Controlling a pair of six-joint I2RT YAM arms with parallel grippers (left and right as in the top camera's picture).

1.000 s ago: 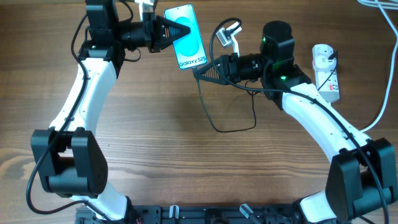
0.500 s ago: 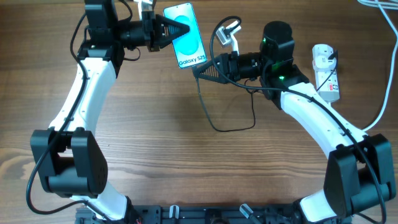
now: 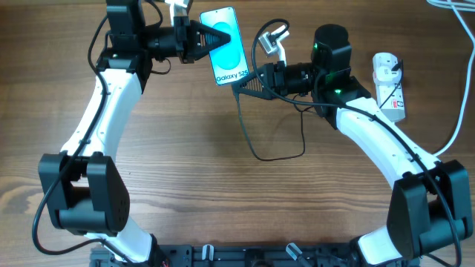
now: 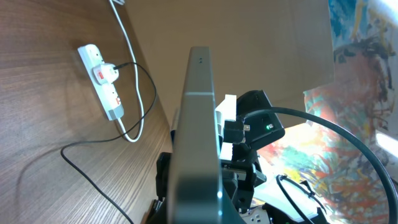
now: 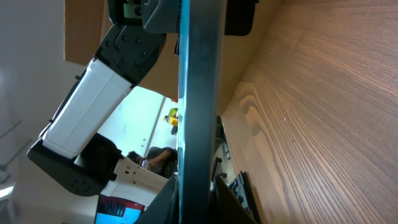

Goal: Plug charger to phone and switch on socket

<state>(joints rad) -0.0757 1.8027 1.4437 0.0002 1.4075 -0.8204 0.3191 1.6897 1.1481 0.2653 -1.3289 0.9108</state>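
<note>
My left gripper (image 3: 211,38) is shut on the phone (image 3: 234,55) and holds it above the table at the back, screen up, showing "Galaxy S25". My right gripper (image 3: 241,83) is at the phone's lower end, opening on the end of the charger, a thin black cable (image 3: 256,152) that loops over the table; its connector is hidden. The phone shows edge-on in the left wrist view (image 4: 199,124) and in the right wrist view (image 5: 199,74), running down between my right fingers. The white socket (image 3: 389,87) lies at the far right, also in the left wrist view (image 4: 104,84).
A thick white cord (image 3: 464,74) runs from the socket up the right edge of the wooden table. The black cable (image 4: 93,180) trails from a plug in the socket across the table. My left arm (image 5: 106,74) fills the upper left of the right wrist view.
My left gripper has moved the phone a little to the right, and its lower end still meets my right gripper's tips. The right arm has barely moved.
</note>
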